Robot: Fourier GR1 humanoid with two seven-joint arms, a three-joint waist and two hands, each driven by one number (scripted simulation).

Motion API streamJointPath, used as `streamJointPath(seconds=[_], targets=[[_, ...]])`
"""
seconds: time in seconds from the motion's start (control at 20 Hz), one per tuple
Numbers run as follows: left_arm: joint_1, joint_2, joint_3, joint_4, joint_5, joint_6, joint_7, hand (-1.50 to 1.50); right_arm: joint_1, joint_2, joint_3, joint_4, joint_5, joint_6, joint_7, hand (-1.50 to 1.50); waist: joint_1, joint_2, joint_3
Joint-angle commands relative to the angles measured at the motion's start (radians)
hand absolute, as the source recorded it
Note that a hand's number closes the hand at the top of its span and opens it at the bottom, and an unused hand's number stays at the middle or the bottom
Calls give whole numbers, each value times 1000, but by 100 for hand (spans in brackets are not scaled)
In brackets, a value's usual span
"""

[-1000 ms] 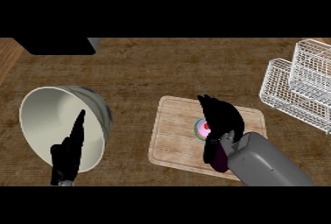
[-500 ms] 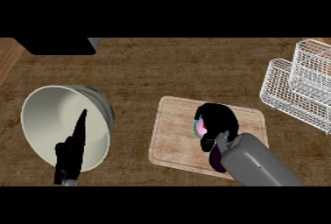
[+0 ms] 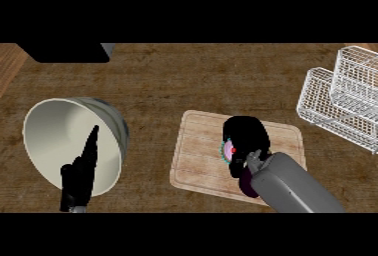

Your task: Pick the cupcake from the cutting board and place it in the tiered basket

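Clearly the black right hand point(image 3: 247, 132) curls round the pink-frosted cupcake point(image 3: 228, 149) on the wooden cutting board point(image 3: 198, 165), with the white wire tiered basket point(image 3: 347, 105) off to its right.

Right robot hand point(image 3: 247, 136) curls round the cupcake point(image 3: 227, 150) over the cutting board point(image 3: 198, 160).
Left robot hand point(image 3: 80, 175) shows open before a bowl point(image 3: 46, 127); tiered basket point(image 3: 347, 100) at right.

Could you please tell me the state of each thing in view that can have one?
cupcake: over the cutting board, wrapped by the right hand; lifted or not, cannot tell.
right hand: shut on the cupcake.
left hand: open, fingers straight, in front of the bowl.
bowl: empty where visible.
cutting board: flat on the counter.
tiered basket: nothing seen in it.
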Motion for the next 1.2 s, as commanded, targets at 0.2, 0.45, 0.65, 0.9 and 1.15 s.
streamJointPath(seconds=[0.2,0.45,0.65,0.9,1.15], targets=[[57,-5,29,21,5,22,28,0,225,-294,-155,-152,9,-125,-162,150,-68,2,-7],[115,-2,60,-9,31,28,13,0,371,-541,-430,-93,-140,-196,-397,150,-148,-2,-3],[136,-1,57,-40,34,26,22,0,421,-598,-692,-124,-363,-214,-521,150,-147,-11,-6],[153,-2,51,-28,35,10,-6,0,461,-676,-982,-142,-588,-166,-617,150,-142,-14,-9],[101,3,62,-10,31,6,-1,0,600,-811,-1233,-184,-650,-82,-758,150,-112,-6,-10]])
